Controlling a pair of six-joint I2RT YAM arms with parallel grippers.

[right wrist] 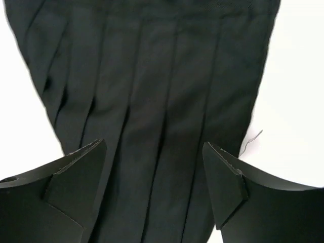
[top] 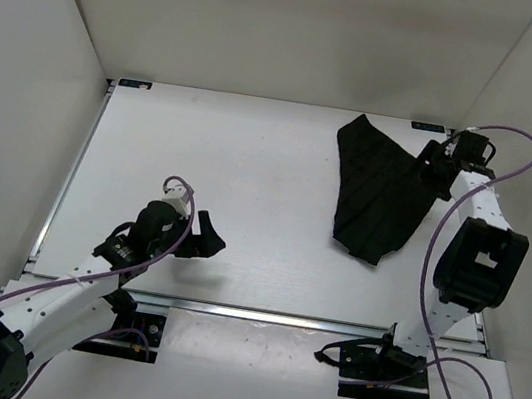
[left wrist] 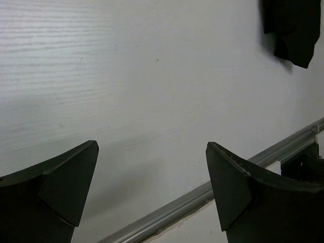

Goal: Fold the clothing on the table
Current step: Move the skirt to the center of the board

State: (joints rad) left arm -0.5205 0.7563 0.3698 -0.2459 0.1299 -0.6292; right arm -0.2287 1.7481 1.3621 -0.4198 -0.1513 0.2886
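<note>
Over the clothing [top: 378,192], right fingers [right wrist: 66,187] gape empty; left fingers [left wrist: 61,182] spread wide, empty

With jaws spread wide, left end effector [top: 207,238] hangs near, right end effector [top: 433,167] reaches far.

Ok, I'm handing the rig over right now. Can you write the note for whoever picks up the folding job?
Left claw: open and empty, over the bare table near its front-left edge, well away from the clothing.
Right claw: open, gripping nothing, poised over the clothing's far right end.
Clothing: black and pleated, lying fairly flat in a tapering shape at the table's far right.
Done: no neat fold is evident.
Left: probably grasp an edge with the right claw, fold it over, then check the shape.
</note>
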